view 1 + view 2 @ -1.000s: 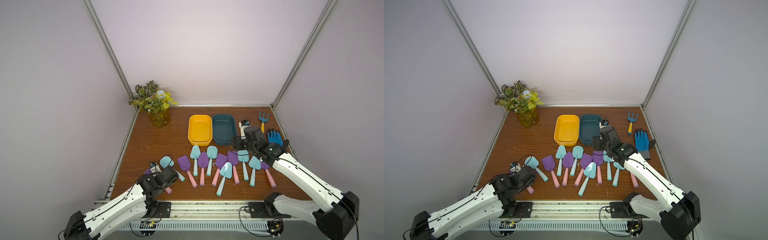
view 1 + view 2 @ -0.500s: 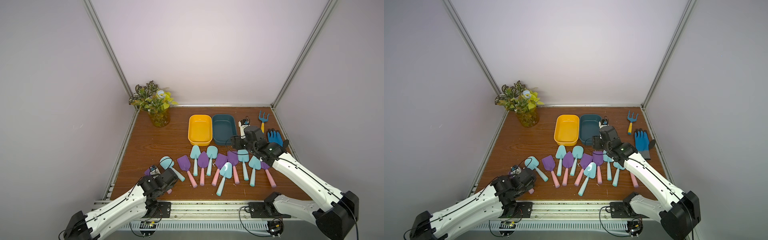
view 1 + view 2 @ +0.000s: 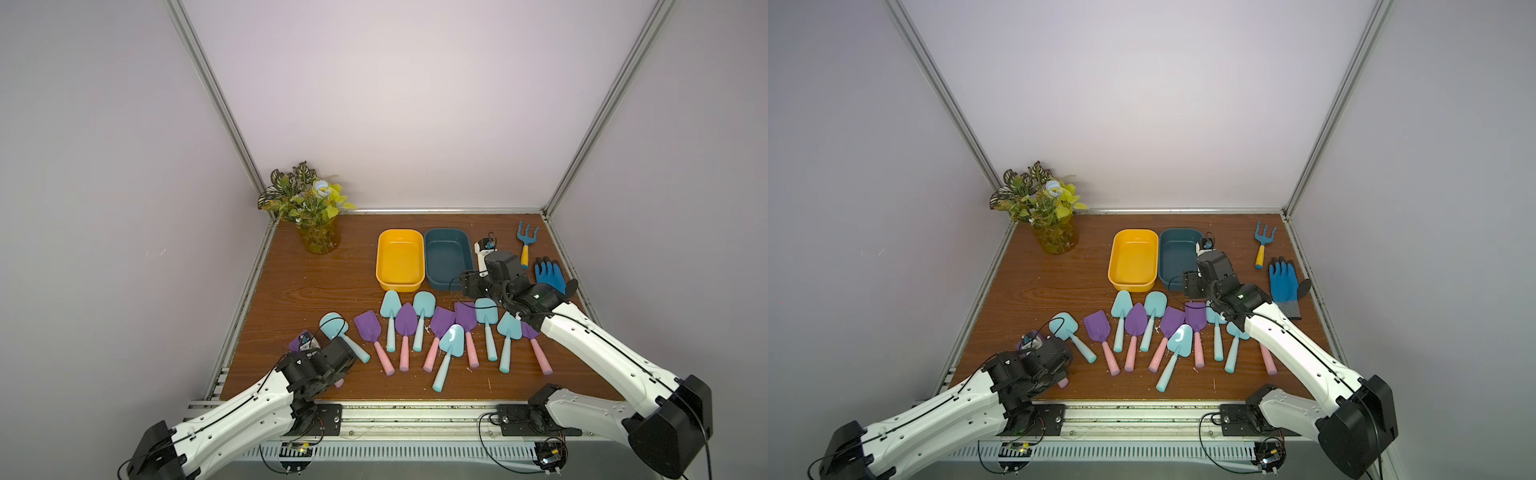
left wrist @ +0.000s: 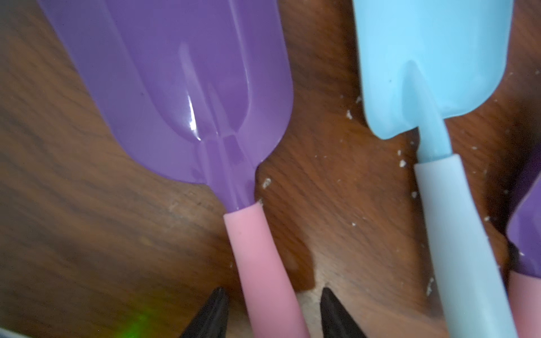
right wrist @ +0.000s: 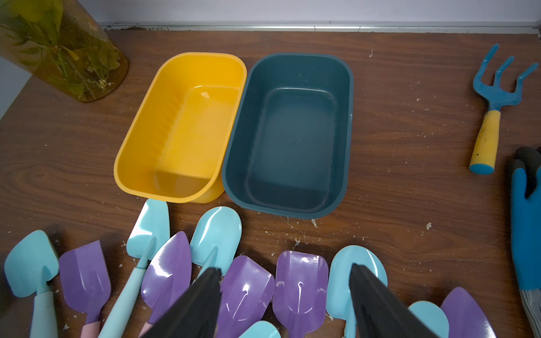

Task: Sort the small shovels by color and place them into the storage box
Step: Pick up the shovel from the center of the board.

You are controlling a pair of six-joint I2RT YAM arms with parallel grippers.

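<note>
At the near left corner of the wooden surface [image 3: 316, 291], the left gripper [image 4: 272, 313] sits low with its fingers either side of the pink handle of a purple shovel [image 4: 181, 87]. A sliver of wood shows beside the handle on one side, so the jaws are not closed on it. A light-blue shovel [image 4: 433, 58] lies just beside it, its handle running almost alongside and leaving little room there.

The other small shovels [image 3: 406, 322] lie in a crowded fan across the middle, blades toward the back, several overlapping. Every shovel I can see lies on the wood. Over the right end of that fan the right gripper [image 5: 285, 269] hovers with its jaws wide apart, holding nothing.

Behind the row, the yellow box [image 3: 400, 231] and the dark teal box [image 3: 446, 230] stand touching side by side. The right arm's wrist is close by the teal one.

A blue rake [image 3: 526, 239] and a blue glove [image 3: 549, 274] lie near the right edge. A plant in an amber vase [image 3: 316, 208] fills the back left corner.

Bare wood lies between the vase and the fan. Walls close three sides, and a metal rail [image 3: 415, 411] runs along the front.
</note>
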